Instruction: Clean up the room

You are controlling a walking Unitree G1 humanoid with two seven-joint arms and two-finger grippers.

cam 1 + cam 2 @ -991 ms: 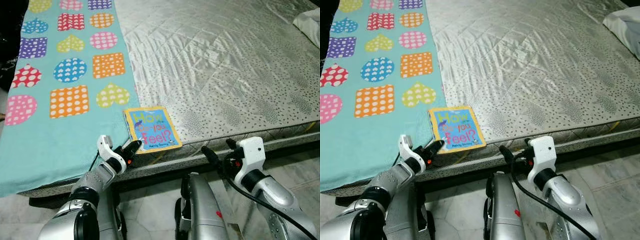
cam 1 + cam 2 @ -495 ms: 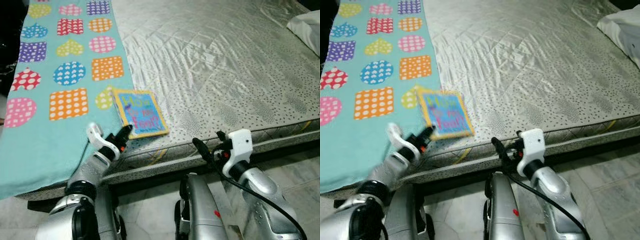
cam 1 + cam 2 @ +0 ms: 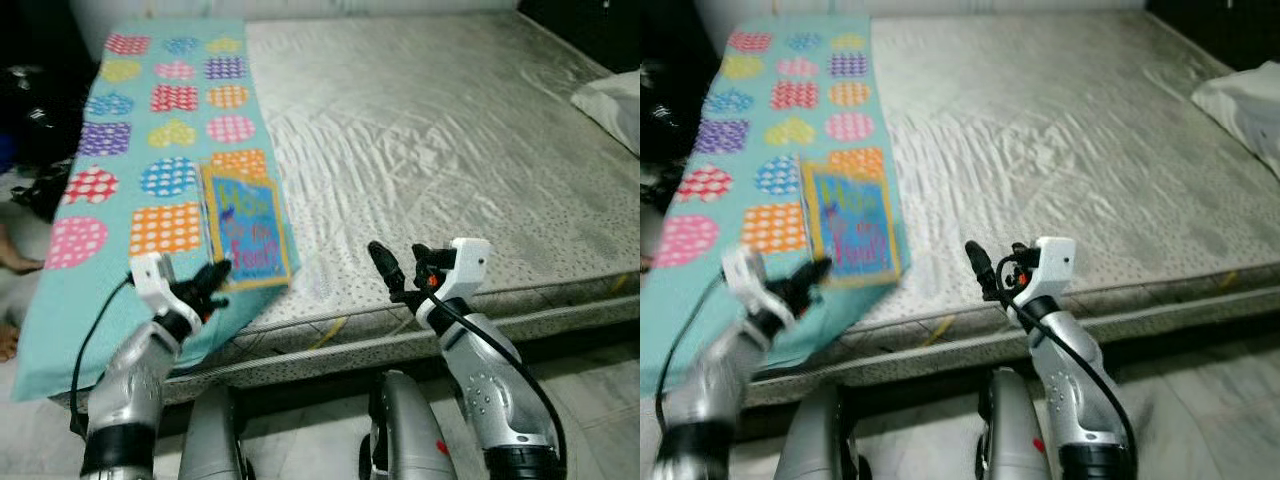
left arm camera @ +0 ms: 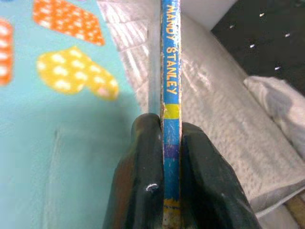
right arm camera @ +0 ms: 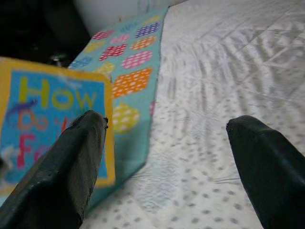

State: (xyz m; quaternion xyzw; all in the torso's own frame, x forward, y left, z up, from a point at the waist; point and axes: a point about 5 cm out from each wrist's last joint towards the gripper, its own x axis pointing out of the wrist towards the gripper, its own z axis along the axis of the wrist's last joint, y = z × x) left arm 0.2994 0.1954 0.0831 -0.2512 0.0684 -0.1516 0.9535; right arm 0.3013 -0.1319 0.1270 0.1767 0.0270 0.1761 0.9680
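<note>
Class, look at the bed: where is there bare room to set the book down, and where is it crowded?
The widest free patch is the grey mattress, between the teal patterned blanket and the white pillow. It is tighter at the near edge, where the left tool grips the book and the open right tool hovers.

book (image 3: 243,228): thin children's board book, blue cover, yellow border, multicoloured title lettering
spine: blue, reads "MANDY STANLEY"
pose: lifted, tilted up, cover facing the camera
grip: lower edge pinched by the left claw (image 3: 214,283)
place: above the bed's (image 3: 450,170) near edge, over the patterned teal blanket (image 3: 110,240)
</note>
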